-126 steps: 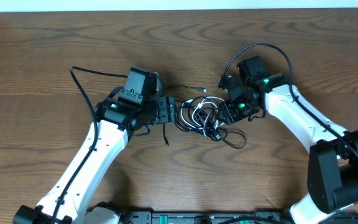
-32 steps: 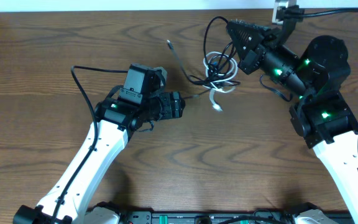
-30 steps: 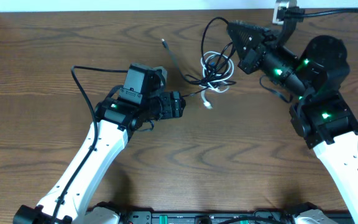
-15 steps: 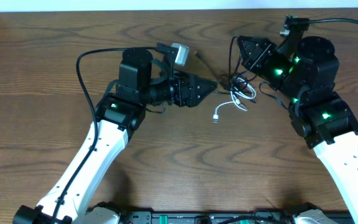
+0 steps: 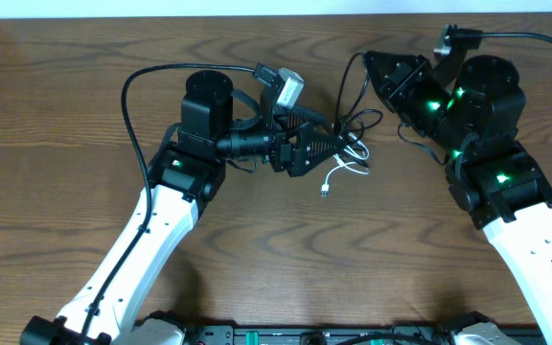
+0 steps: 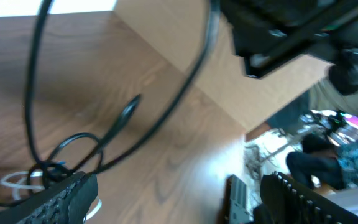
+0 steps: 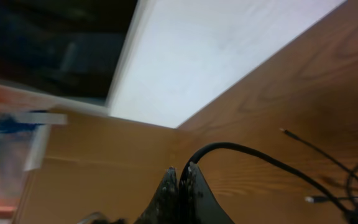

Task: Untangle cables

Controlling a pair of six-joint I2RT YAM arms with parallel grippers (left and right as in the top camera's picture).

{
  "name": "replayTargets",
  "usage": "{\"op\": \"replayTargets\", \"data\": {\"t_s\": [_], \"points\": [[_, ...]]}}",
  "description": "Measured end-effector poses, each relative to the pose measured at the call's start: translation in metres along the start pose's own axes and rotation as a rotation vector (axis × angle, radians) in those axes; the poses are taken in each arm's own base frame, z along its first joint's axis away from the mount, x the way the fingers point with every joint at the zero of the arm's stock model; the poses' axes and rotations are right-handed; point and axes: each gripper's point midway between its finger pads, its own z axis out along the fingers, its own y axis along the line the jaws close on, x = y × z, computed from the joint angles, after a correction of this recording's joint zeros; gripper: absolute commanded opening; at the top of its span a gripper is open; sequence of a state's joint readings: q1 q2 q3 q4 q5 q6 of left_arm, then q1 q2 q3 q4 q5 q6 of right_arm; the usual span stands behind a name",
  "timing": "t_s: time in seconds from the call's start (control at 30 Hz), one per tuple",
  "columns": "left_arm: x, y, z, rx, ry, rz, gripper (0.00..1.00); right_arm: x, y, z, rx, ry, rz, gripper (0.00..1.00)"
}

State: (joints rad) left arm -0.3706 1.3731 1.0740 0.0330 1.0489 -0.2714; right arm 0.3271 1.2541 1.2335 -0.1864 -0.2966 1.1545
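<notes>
Cables: the cables (image 5: 350, 130) sit bunched in one clump toward the far middle of the table (image 5: 84, 57), right between the two arms. Black loops cross over each other, with the white cord (image 5: 338, 175) threaded through them.
Right claw: the right gripper (image 7: 180, 179) has its fingers pressed together. A black cord (image 7: 247, 149) arcs out from between them and heads down toward the clump, so it is pinching that cord, and holding it high by the look of it.
Left claw: the left gripper (image 6: 179, 182) is spread wide with nothing between the fingers. Its wrist view puts the clump low in the corner, just off one finger. From overhead its nose points straight into the near-left side of the tangle.
White plug: one plug end (image 5: 325, 194) trails out toward the near edge, clear of the loops.
Done so far: one black cord is gripped and leads away to the right, and one white end lies loose. That's a start, I'd say.
Left to do: the core of the tangle is all there, loops overlapping and no cord lying on its own. I'd call this early, well short of halfway.
Next call: my guess is the open claw needs to close on a loop so the two arms can pull apart.
Can't tell: whether the clump hangs from the raised cord or rests on the wood.
</notes>
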Motion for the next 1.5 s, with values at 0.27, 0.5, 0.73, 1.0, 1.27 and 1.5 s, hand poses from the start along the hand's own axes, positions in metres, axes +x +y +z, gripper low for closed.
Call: {"op": "replayTargets", "data": {"t_s": [0.27, 0.5, 0.73, 1.0, 1.27, 1.5], "points": [[-0.004, 0.008, 0.007, -0.074, -0.024, 0.074, 0.89, 0.003, 0.016, -0.001, -0.071, 0.032, 0.064, 0.01], [-0.001, 0.000, 0.027, -0.118, -0.026, 0.167, 0.89, 0.010, 0.022, -0.002, -0.098, 0.077, 0.103, 0.01], [-0.007, 0.010, 0.031, -0.166, -0.052, 0.196, 0.52, 0.016, 0.027, -0.003, -0.119, 0.117, 0.130, 0.01], [-0.009, 0.014, 0.031, -0.188, -0.061, 0.210, 0.08, 0.018, 0.028, -0.003, -0.122, 0.128, 0.138, 0.01], [-0.012, 0.022, 0.026, -0.222, -0.073, 0.192, 0.08, 0.013, -0.007, -0.001, 0.022, 0.075, 0.063, 0.43], [-0.035, 0.069, -0.016, -0.374, -0.176, 0.039, 0.07, 0.012, -0.087, -0.003, 0.318, 0.115, -0.289, 0.77]]}}
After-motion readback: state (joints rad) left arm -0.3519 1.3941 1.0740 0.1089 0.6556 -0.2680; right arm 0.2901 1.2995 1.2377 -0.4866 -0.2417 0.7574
